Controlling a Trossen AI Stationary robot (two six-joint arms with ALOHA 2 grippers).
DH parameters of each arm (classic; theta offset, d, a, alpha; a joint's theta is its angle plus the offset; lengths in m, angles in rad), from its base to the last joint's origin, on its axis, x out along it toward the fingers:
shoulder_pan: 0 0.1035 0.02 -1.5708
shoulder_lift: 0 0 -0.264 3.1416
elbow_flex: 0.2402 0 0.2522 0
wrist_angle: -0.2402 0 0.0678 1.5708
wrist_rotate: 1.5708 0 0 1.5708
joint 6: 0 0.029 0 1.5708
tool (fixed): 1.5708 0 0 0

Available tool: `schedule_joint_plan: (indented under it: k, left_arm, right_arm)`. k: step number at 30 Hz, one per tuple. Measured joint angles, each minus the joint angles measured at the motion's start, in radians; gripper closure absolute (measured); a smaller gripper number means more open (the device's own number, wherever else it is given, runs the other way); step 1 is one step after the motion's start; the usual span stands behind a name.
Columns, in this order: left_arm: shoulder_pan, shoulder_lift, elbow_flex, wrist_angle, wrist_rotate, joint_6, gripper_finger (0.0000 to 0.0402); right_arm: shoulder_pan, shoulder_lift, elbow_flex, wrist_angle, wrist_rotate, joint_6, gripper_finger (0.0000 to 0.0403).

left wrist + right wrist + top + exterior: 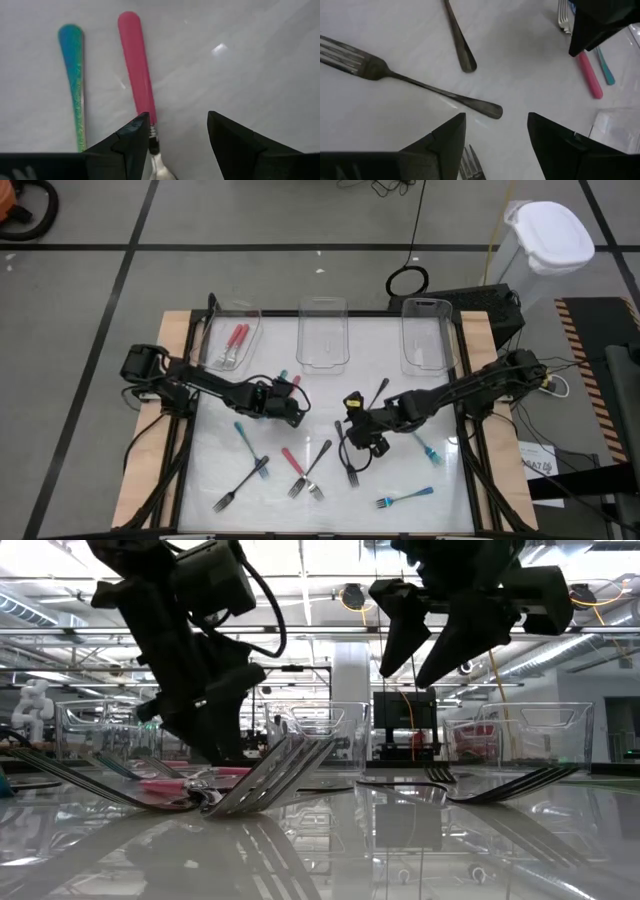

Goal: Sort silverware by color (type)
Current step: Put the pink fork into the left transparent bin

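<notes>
Slim forks lie scattered flat on the white tabletop [440, 480]. My left gripper [177, 117] is open and low over a pink-handled fork [137, 65], whose neck passes just behind one fingertip [132, 140]; whether they touch cannot be told. A teal-handled fork [75, 75] lies beside it. In the high view this gripper [297, 408] is left of the middle. My right gripper [496, 116] is open and hangs above black forks [420, 85], clear of them; in the high view it [352, 442] is right of the middle. Two red forks [232, 345] lie in the far left tray.
Three clear trays stand along the far edge: left [250, 315], middle [322, 335] and right [425, 335]. More forks lie near the front: teal [405, 498], black [240, 485], red [295, 465], and teal [428, 448] under the right arm. The two grippers are close together.
</notes>
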State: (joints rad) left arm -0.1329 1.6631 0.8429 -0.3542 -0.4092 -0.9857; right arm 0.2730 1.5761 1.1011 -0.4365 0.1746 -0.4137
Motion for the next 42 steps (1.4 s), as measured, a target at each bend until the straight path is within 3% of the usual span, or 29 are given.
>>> schedule_joint_plan:
  k: [10, 28, 42]
  left_arm:
    - [-0.010, 0.010, 0.000, 0.002, -0.051, -0.054, 0.0201]
    - [-0.046, 0.131, 0.004, 0.007, -0.126, -0.128, 0.0205]
    - [-0.044, 0.141, 0.003, 0.012, -0.127, -0.127, 0.0365]
  right_arm:
    - [-0.046, 0.000, -0.016, -0.005, -0.124, 0.051, 0.0196]
    - [0.001, 0.000, -0.170, 0.100, -0.127, 0.284, 0.0196]
    - [0.118, 0.000, -0.172, 0.096, -0.121, 0.366, 0.0196]
